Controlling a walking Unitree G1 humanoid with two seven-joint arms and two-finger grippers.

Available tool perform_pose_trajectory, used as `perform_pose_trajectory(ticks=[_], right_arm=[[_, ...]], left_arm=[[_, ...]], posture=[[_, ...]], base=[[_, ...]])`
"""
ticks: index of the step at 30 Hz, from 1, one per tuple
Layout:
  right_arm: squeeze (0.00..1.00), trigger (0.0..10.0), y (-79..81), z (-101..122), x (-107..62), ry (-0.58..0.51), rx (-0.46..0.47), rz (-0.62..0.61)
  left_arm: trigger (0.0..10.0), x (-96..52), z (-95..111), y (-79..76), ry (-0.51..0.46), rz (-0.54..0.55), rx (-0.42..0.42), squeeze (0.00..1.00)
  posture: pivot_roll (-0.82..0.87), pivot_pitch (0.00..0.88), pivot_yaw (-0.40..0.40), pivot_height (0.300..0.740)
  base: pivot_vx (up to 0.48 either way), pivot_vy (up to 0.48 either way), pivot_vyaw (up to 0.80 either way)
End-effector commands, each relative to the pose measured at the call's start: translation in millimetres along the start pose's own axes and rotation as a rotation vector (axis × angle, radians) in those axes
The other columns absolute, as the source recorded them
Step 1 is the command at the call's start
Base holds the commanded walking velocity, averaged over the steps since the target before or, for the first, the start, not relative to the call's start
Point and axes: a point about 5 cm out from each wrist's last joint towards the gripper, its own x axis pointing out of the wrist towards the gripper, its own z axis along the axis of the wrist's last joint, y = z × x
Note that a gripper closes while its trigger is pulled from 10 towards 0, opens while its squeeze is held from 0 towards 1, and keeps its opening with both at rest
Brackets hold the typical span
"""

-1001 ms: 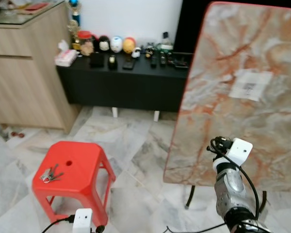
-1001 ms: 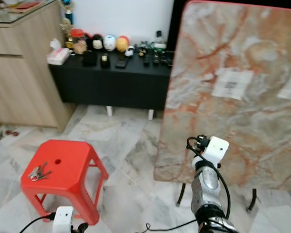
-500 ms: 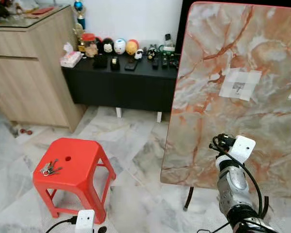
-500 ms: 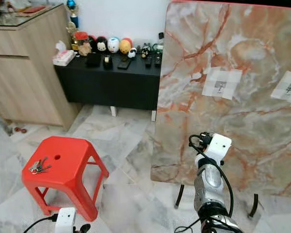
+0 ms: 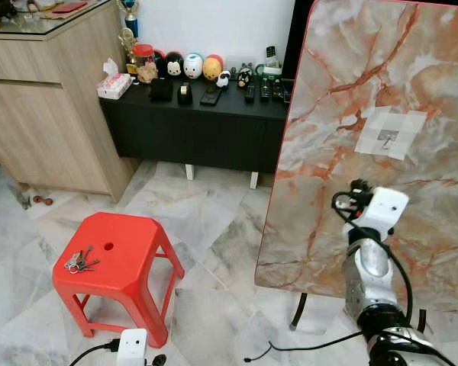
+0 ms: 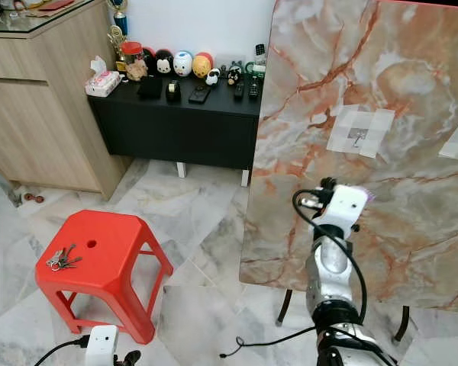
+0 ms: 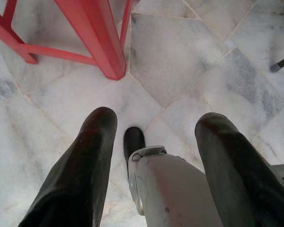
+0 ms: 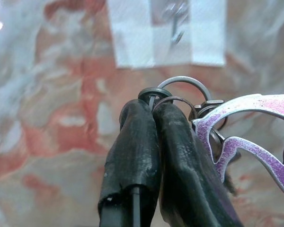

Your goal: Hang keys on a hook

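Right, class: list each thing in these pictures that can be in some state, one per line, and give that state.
Right claw: shut on the key ring, raised before the marble board.
Key ring: pinched at the claw's tips, not yet on the hook.
Hook: taped to the board, bare.
Marble board: standing upright on edge.
Left claw: open, hanging over the floor.
Spare keys: lying on the red stool.

The right arm rises, lifting the right gripper [image 8: 149, 106] and its key ring [image 8: 182, 90] closer to the hook [image 5: 386, 140].
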Motion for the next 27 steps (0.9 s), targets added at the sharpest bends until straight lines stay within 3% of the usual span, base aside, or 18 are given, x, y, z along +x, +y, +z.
perform_pose_trajectory(ticks=[1,7,14,27], right_arm=[[0.0,10.0,1.8,7,3.9,-0.028,-0.006,0.01],[0.0,10.0,-6.0,3,7.0,0.025,-0.017,-0.031],[0.0,10.0,-4.4,5,8.5,0.026,-0.016,-0.024],[0.0,10.0,-8.9,-18,-5.0,0.136,0.045,-0.132]], left_arm=[[10.0,-0.5,-1,1.9,0.003,0.012,-0.006,0.0],[10.0,-0.3,-1,2.4,0.001,0.013,-0.01,0.0],[10.0,-0.7,-1,3.4,0.001,0.013,-0.013,0.0],[10.0,-1.3,-4,1.7,0.006,0.004,-0.011,0.0]], posture=[[0.0,0.0,-0.07,0.74],[0.01,0.0,-0.067,0.74],[0.01,0.0,-0.067,0.74],[0.01,0.0,-0.068,0.74]], base=[[0.0,0.0,0.0],[0.0,0.0,0.0],[0.0,0.0,0.0],[0.0,0.0,0.0]])
